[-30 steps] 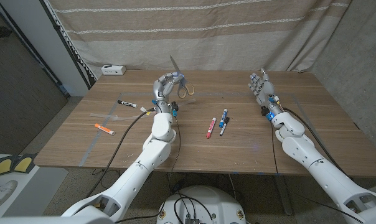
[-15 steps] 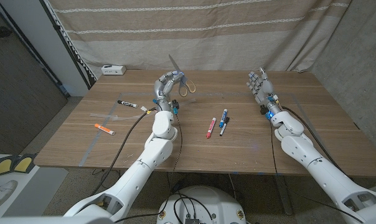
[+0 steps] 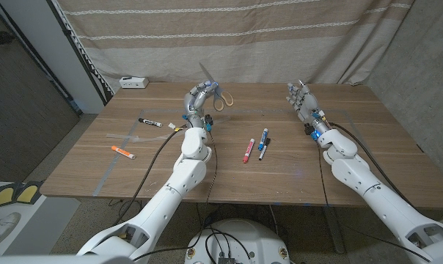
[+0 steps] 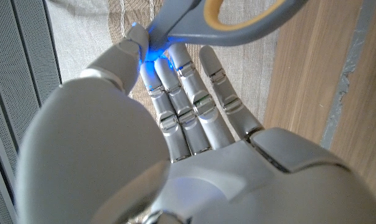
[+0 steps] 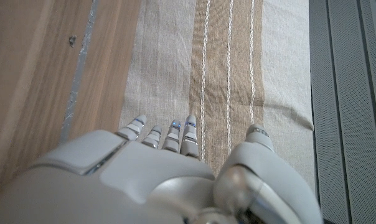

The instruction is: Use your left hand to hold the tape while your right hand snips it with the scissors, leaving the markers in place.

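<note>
Left hand (image 3: 199, 100) up at the far edge of the surface (image 3: 353, 147), fingers (image 4: 182, 68) clamped on the scissors (image 3: 215, 97) — right hand (image 3: 301, 101) raised, fingers apart, holding nothing; markers (image 3: 255, 147) mid-surface.

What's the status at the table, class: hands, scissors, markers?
Left hand holds scissors raised. Right hand open, empty. Markers lying on the table, undisturbed.
</note>
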Motion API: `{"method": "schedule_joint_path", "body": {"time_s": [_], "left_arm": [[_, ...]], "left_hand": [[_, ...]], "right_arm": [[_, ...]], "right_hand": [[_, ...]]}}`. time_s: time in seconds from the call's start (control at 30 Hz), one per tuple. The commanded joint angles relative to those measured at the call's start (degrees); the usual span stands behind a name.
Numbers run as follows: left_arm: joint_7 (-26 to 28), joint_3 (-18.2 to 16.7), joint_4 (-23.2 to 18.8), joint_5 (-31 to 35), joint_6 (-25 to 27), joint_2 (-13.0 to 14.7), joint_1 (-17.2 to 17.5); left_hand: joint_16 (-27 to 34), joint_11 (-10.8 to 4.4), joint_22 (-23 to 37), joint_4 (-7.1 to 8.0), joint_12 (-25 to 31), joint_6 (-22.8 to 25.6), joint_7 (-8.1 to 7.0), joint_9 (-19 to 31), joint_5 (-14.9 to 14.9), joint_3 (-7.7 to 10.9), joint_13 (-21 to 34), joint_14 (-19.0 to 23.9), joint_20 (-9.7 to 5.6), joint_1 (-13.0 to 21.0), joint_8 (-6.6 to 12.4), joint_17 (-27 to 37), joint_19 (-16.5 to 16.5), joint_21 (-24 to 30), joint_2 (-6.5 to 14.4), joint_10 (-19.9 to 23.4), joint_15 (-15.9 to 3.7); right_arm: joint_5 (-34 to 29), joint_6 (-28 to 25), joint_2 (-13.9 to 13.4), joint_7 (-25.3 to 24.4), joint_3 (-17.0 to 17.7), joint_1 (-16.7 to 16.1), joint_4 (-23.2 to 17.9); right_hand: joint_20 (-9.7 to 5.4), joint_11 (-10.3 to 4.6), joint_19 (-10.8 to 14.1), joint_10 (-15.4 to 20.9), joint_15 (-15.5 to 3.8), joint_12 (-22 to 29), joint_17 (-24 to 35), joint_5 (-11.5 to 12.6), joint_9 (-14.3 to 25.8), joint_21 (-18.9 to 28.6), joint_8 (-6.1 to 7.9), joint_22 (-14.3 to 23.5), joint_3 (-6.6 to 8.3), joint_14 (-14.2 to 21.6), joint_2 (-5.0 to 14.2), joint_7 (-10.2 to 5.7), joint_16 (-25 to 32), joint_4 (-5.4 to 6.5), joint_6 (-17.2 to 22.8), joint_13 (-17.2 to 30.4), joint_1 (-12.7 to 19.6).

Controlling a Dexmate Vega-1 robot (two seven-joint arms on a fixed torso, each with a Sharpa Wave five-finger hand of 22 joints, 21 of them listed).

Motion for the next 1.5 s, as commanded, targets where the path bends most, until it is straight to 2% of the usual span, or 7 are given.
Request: {"method": "schedule_joint_path", "body": {"time_s": [0.03, 0.43, 0.53, 0.83, 0.97, 1.2, 1.5], "left_arm": [[-1.89, 0.11, 1.14, -3.23, 0.55, -1.22, -1.37], [-2.65, 0.18, 1.08, -5.47, 1.14, -2.06, -1.68], [-2.70, 0.24, 1.02, -5.77, 1.49, -2.09, -1.74], [-2.68, 0.66, 1.21, -5.85, 1.76, -2.40, -2.02], [-2.87, 0.70, 1.65, -6.35, 1.97, -2.80, -2.48], [-3.75, 1.00, 3.45, -6.47, 1.08, -3.78, -3.87], [-3.67, 1.38, 2.22, -6.62, 1.82, -3.63, -3.28]], "left_hand": [[-0.17, -0.71, 0.21, 5.04, -0.14, 1.90, 1.36, 3.80, 0.01, 5.40, 0.06, 0.97, -3.80, 1.02, 0.68, 0.07, -0.22, 0.18, 1.78, 0.76, -0.72], [-0.17, -0.57, 0.22, 4.98, -0.18, 1.86, 1.54, 3.81, -0.04, 5.52, -0.12, 1.09, -3.90, 0.97, 0.64, 0.05, -0.27, 0.26, 1.74, 0.95, -0.73], [-0.09, -0.68, 0.23, 5.02, -0.08, 1.90, 1.35, 3.88, -0.06, 5.52, 0.08, 1.20, -3.90, 0.91, 0.69, 0.11, -0.24, 0.31, 1.77, 0.89, -0.69], [-0.03, -0.57, 0.22, 4.98, -0.05, 2.19, 1.41, 4.13, -0.06, 5.60, 0.09, 1.26, -3.91, 0.87, 0.94, 0.18, -0.26, 0.36, 1.71, 0.94, -0.73], [-0.13, -0.78, 0.23, 4.99, -0.05, 2.14, 1.37, 4.24, -0.07, 5.64, 0.11, 1.16, -3.92, 0.82, 0.97, 0.07, -0.25, 0.41, 1.70, 0.91, -0.73], [-0.12, -0.86, 0.22, 4.95, -0.08, 2.28, 1.25, 4.41, -0.11, 5.66, -0.16, 1.24, -3.99, 0.73, 1.11, 0.05, -0.33, 0.44, 1.61, 1.24, -0.75], [-0.11, -0.83, 0.22, 4.95, -0.04, 2.29, 1.18, 4.65, -0.15, 5.70, -0.16, 1.27, -4.13, 0.63, 1.22, 0.01, -0.40, 0.50, 1.61, 1.33, -0.74]], "right_arm": [[-2.62, 0.49, -1.73, -0.55, -0.80, -0.40, -2.45], [-1.59, 1.23, -1.70, 0.03, -0.82, -1.94, -5.55], [-2.77, 1.36, -2.22, -1.63, -0.71, -2.77, -7.10], [-4.16, 1.20, -2.44, -5.39, -0.63, -5.03, -10.50], [-4.83, 0.13, -3.19, -6.84, -0.62, -5.76, -12.34], [-6.40, -0.54, -4.16, -8.54, -0.62, -6.41, -14.24], [-7.82, -1.96, -5.13, -11.36, -0.60, -8.29, -17.30]], "right_hand": [[0.16, -0.60, -0.20, -0.19, -0.14, -0.05, 0.11, 0.47, 0.24, -0.23, 0.42, 0.10, 0.19, -0.08, -0.11, -0.22, -0.05, -0.82, 1.02, 0.25, 1.24], [-0.42, 0.41, 2.42, 1.04, 0.57, 0.25, -0.03, 1.94, 0.26, 0.35, 0.94, -0.16, 2.16, 0.92, -0.03, 0.25, 0.11, -3.80, 4.89, 0.15, 7.17], [-0.45, 2.50, 2.67, 0.99, 0.52, 0.14, -0.05, 2.36, 0.32, 0.15, 0.49, -0.24, 2.74, 1.00, -0.11, 1.30, 0.01, -4.36, 4.66, 0.14, 9.14], [-0.29, 2.17, 2.98, 1.84, 0.13, 0.40, -0.06, 2.87, 0.41, 0.02, 0.76, -0.26, 3.28, 1.45, -0.38, 1.73, 0.04, -4.73, 6.28, 0.15, 11.32], [-0.28, 3.06, 3.80, 2.60, 0.11, 0.64, -0.07, 3.17, 0.44, 0.17, 0.83, -0.28, 3.52, 1.90, -0.65, 2.35, 0.11, -4.86, 6.98, 0.15, 12.54], [-0.37, 3.42, 4.06, 2.41, 0.23, 0.52, -0.07, 3.35, 0.47, 0.14, 0.71, -0.29, 3.69, 1.93, -0.84, 2.64, 0.03, -4.89, 7.08, 0.16, 13.44], [-0.23, 3.64, 3.90, 2.22, 0.58, 0.39, -0.06, 3.51, 0.50, -0.05, 0.50, -0.28, 3.79, 1.61, -1.08, 2.82, -0.15, -4.83, 7.05, 0.16, 14.28]]}}
